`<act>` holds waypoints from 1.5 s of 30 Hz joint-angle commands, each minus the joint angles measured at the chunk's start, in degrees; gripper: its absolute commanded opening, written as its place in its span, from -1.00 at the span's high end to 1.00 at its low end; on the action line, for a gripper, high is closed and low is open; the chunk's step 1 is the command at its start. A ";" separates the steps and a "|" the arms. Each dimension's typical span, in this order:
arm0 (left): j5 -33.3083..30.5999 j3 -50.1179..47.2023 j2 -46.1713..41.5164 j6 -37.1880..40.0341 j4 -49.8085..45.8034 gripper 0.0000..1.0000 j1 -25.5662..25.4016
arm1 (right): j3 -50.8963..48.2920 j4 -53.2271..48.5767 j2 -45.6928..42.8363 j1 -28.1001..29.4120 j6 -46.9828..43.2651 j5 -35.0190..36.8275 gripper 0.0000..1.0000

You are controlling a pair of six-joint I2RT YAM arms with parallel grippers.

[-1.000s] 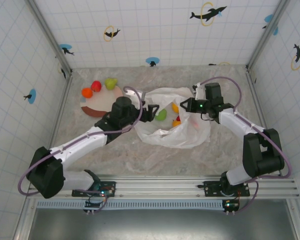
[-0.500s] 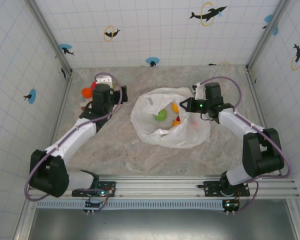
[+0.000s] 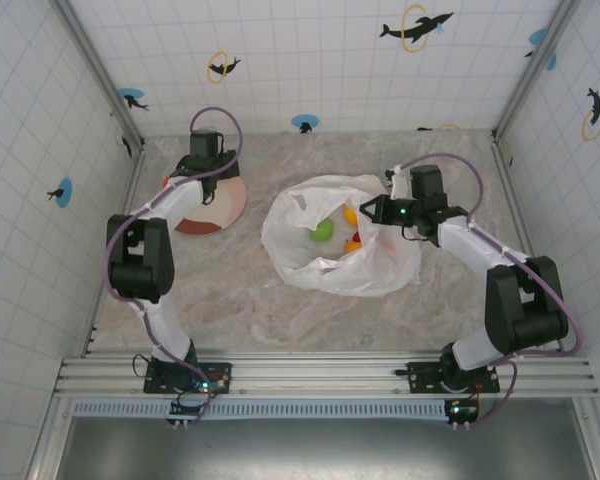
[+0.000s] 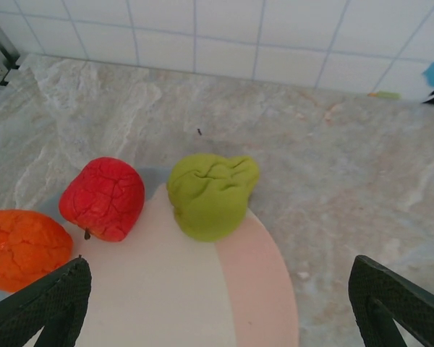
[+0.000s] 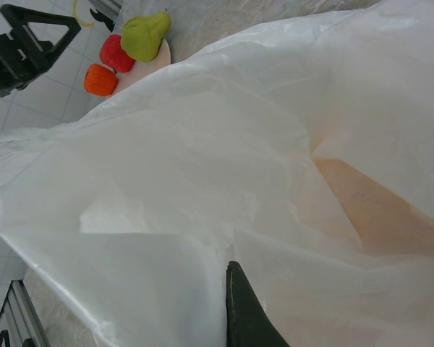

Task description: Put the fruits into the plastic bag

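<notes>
left gripper [image 4: 218, 307]: spread wide, empty, over plate [image 4: 166, 289] | red fruit [image 4: 103, 198], green fruit [image 4: 211, 194], orange fruit [image 4: 23, 247]: at plate's far edge, just ahead of fingers | right gripper [image 3: 372, 212]: clenched on plastic bag [image 3: 380, 270] rim

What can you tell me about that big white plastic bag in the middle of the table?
The plastic bag is thin, crinkled and translucent white. It lies slumped on the marbled table, its mouth gaping upward. A green fruit and a yellow-orange fruit show inside, along with something orange and red beside them. The right gripper is shut on the bag's rim at the far right and holds it open.
</notes>
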 commanded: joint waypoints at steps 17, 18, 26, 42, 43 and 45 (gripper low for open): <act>-0.65 30.13 24.84 10.02 -13.06 -0.89 2.31 | 0.64 -1.97 -3.01 -0.28 0.02 2.14 1.00; -1.09 30.99 27.43 10.38 -13.39 -0.89 2.34 | 0.61 -2.06 -3.10 -0.26 -0.01 2.19 1.00; -1.50 33.98 31.36 12.27 -14.47 -0.92 2.43 | 0.84 -2.51 -3.20 -0.30 -0.34 2.50 1.00; -0.22 34.08 32.68 13.18 -15.58 -0.55 2.47 | 0.57 -2.15 -2.94 -0.24 0.13 2.41 1.00; -0.12 34.03 32.49 13.17 -15.61 -0.52 2.47 | 0.52 -2.15 -2.89 -0.20 0.11 2.41 1.00; -0.01 34.03 32.07 12.95 -16.01 -0.46 2.46 | 0.49 -2.16 -2.85 -0.21 0.10 2.41 1.00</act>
